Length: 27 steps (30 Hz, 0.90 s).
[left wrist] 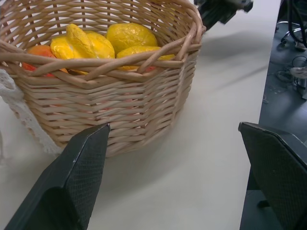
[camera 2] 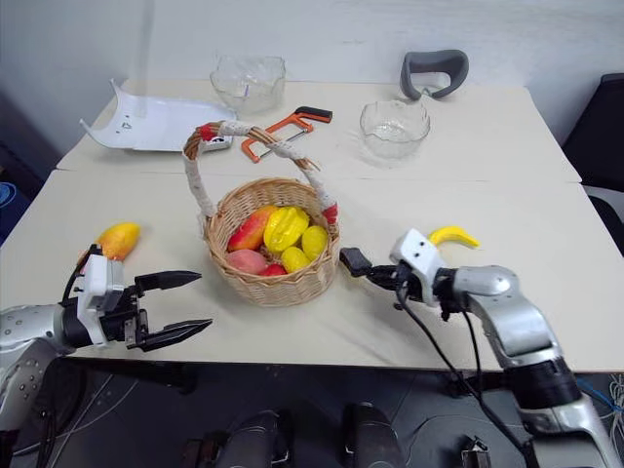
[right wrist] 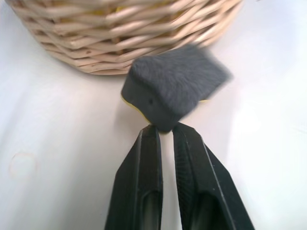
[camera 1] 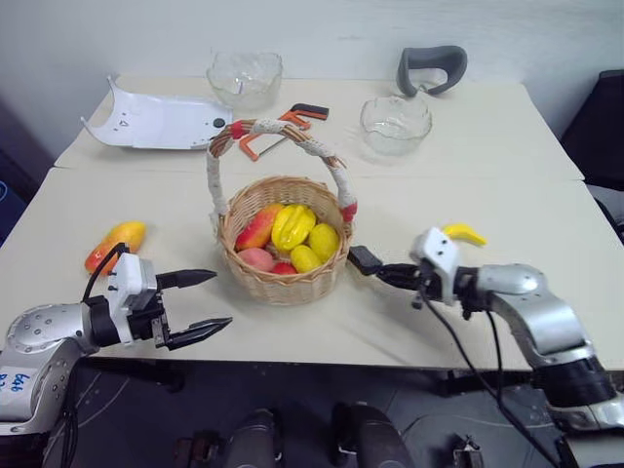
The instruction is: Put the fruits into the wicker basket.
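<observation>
The wicker basket [camera 1: 283,283] stands mid-table. In it lie a red-orange mango [camera 1: 258,226], a starfruit and lemons. A second mango [camera 1: 117,242] lies on the table to its left, just behind my left arm. My left gripper [camera 1: 222,298] is open and empty, level, pointing at the basket's wall [left wrist: 120,96]. A banana [camera 1: 464,233] lies to the right, partly hidden behind my right wrist. My right gripper [right wrist: 164,128] is shut, its tips pinching a corner of a small dark block [right wrist: 175,86] with a yellow underside, close to the basket's right side.
Two glass bowls [camera 1: 244,76] [camera 1: 395,122] stand at the back. A white plastic panel [camera 1: 156,122] lies back left, an orange hacksaw [camera 1: 292,125] behind the basket handle, and a grey curved pad [camera 1: 429,68] at the far edge.
</observation>
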Each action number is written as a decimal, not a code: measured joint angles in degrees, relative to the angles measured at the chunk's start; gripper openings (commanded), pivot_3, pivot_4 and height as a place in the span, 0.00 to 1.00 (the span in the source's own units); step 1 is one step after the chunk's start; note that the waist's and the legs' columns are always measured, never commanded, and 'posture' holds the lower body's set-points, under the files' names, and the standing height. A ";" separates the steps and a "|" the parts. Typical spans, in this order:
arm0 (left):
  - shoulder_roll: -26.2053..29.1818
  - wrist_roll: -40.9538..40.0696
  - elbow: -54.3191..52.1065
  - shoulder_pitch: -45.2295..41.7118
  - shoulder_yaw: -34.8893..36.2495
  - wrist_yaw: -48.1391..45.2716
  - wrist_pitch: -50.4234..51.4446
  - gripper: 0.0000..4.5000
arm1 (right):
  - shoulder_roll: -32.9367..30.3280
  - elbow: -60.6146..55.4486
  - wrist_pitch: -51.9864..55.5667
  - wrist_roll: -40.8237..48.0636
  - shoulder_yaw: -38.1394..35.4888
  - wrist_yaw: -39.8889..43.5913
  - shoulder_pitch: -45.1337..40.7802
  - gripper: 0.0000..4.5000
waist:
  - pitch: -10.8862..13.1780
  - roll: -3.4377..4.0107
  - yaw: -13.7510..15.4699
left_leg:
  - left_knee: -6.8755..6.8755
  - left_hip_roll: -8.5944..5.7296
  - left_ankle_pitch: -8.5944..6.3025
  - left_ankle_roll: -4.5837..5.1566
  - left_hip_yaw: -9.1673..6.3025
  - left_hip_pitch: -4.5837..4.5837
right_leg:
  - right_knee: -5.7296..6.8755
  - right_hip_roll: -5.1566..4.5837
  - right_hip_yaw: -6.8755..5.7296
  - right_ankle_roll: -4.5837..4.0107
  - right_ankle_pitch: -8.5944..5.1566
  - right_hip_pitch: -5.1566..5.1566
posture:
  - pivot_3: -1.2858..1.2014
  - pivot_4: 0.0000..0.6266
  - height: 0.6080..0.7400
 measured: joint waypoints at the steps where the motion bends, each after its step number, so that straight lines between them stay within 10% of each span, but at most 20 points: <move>1: -0.03 0.00 0.09 0.01 -0.04 -0.19 -0.18 1.00 | -0.64 -0.95 0.36 0.32 -1.00 0.06 0.75 0.10 | 0.00 0.00 -0.11 | -0.02 0.01 0.00 -0.01 0.00 0.00 | 0.00 0.00 0.00 0.00 0.00 0.00 | 0.52 0.24 1.00; 6: -0.04 0.61 0.77 -0.21 -1.04 -1.01 -0.81 1.00 | -2.64 -4.72 5.32 5.32 -4.06 1.65 3.23 0.22 | 0.00 0.00 -0.17 | -0.05 0.02 0.00 -0.02 0.00 0.03 | 0.00 0.01 0.01 0.00 0.00 0.00 | 0.52 0.24 1.00; 17: 0.02 0.76 0.85 -1.27 -1.00 -1.78 -0.80 1.00 | 0.27 -9.62 10.79 3.41 -0.59 -6.07 1.68 0.99 | 0.00 0.00 -0.32 | -0.05 0.02 0.01 -0.05 0.01 0.02 | 0.00 0.01 0.02 0.00 0.00 -0.02 | 0.52 0.24 1.00; 22: -0.16 0.59 0.28 -0.94 -1.02 -1.90 -0.59 1.00 | 5.52 -4.03 11.79 -2.15 5.48 -12.22 -3.70 0.99 | 0.00 0.00 -0.18 | -0.04 -0.01 0.02 -0.05 0.01 -0.03 | 0.00 -0.01 0.03 0.00 0.00 -0.05 | 0.52 0.24 1.00; 27: -0.20 -0.15 -2.22 -0.84 -1.11 -1.88 0.00 1.00 | 7.61 -0.58 13.08 -2.78 7.40 -12.60 -5.62 0.70 | 0.00 0.00 0.06 | 0.01 -0.03 0.02 -0.03 0.00 -0.07 | 0.00 -0.03 0.02 0.00 0.00 -0.05 | 0.52 0.24 1.00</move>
